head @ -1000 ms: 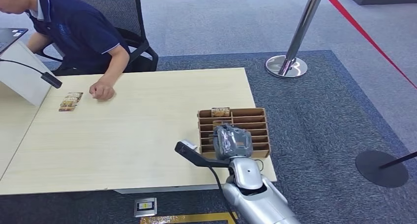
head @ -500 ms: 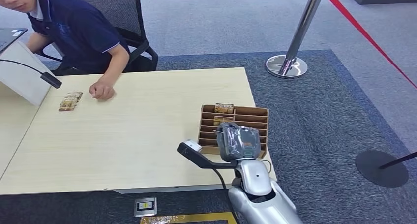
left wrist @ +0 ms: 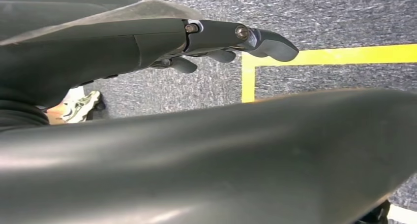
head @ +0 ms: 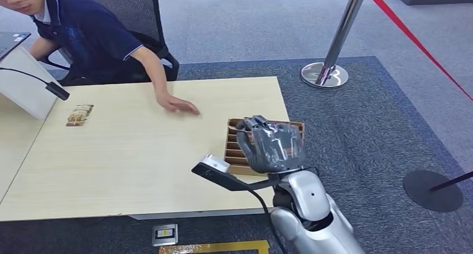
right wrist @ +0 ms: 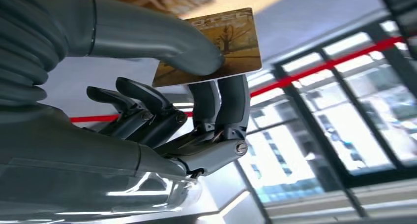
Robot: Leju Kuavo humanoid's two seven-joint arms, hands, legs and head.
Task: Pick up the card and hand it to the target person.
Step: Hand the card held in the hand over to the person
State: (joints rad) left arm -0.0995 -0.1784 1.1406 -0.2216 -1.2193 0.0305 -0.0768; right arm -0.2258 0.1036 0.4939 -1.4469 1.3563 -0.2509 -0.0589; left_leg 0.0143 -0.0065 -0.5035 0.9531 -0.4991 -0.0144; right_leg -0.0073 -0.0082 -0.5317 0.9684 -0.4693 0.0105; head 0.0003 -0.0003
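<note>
Head view: the right hand (head: 271, 145) hovers over the slotted card rack (head: 233, 153) at the table's (head: 139, 153) right edge; the person's hand (head: 177, 104) reaches out over the table toward it. Right wrist view: thumb and fingers (right wrist: 231, 103) pinch the card (right wrist: 216, 49). Left wrist view: the left hand (left wrist: 216, 39) is empty, fingers loose.

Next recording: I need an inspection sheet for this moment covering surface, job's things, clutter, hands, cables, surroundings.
Surface: pale wooden table, mostly bare.
Job's things: card pinched between the thumb and fingers of the right hand, above the brown slotted tray at the table's near right corner.
Clutter: small stack of cards at the far left; white board beside it.
Hands: right holds the card; left hand hangs over the carpet, holding nothing.
Cables: black cable from the wrist camera arm.
Surroundings: seated person's hand reaching out over the table; stanchion with red rope; grey carpet.
</note>
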